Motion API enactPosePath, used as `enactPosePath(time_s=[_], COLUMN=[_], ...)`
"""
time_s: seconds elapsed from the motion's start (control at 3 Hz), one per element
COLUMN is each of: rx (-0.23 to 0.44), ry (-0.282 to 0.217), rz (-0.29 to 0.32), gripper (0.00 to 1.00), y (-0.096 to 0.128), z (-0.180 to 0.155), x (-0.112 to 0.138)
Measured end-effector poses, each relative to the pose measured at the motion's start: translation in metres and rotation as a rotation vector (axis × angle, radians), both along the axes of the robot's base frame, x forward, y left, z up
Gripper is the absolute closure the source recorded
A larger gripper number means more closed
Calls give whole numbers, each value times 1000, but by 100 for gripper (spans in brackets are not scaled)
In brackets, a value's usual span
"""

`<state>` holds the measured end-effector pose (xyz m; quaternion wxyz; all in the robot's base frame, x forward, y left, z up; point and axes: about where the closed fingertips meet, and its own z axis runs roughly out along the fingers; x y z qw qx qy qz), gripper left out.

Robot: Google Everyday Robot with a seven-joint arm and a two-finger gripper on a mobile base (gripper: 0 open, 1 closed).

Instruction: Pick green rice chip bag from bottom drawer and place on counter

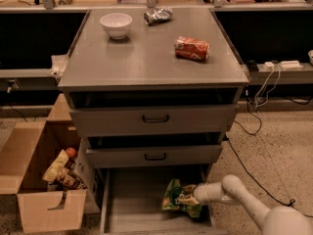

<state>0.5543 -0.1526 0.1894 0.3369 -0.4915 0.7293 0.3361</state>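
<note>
The green rice chip bag (172, 198) is being lifted, crumpled, off the floor of the open bottom drawer (132, 204), right of its middle. My gripper (187, 199) reaches in from the lower right on a white arm and is closed on the bag's right side, holding it. The counter (146, 53) is the grey top of the cabinet, far above the drawer.
On the counter stand a white bowl (116, 24), a crumpled silver wrapper (157, 15) and a crushed orange-red can (191, 48). Two upper drawers (155, 118) hang partly open over the bottom one. An open cardboard box (41, 180) of snacks sits at left. Cables trail at right.
</note>
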Motion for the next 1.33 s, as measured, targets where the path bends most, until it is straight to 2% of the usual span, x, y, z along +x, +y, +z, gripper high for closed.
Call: enactPosePath(time_s=[0.33,0.67,1.0,1.33], rx=[98,147,147,127], ry=[-111,-244,-245,-257], rz=[59,108,109,158], gripper=[100,100,100,100], y=[-4,-12,-12,4], z=[69,151,151,169], x=[-19,-54,-53,-58])
